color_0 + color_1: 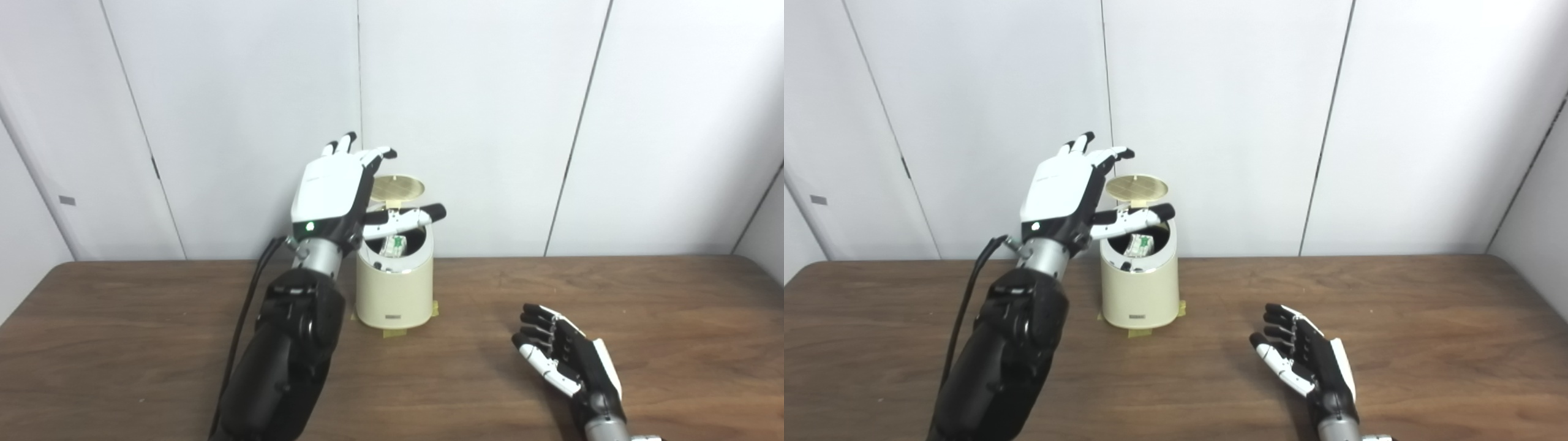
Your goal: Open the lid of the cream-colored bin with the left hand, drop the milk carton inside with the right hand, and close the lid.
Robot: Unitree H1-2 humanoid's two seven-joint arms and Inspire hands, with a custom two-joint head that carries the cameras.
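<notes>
Looking at the left eye view first: the cream-colored bin (pixel 394 288) sits on the wooden table (pixel 674 318) with its lid (pixel 398 186) flipped up at the back, and the milk carton (pixel 394 245) is down inside the opening. The left hand (pixel 334 190) hangs up by the lid, fingers spread, holding nothing, thumb across the bin's mouth. Right eye view, same deal: the right hand (pixel 1304 361) is low over the table, well apart from the bin, palm facing inward, fingers loosely curled and empty. Bits of tape (pixel 1139 332) peek out at the bin's base.
</notes>
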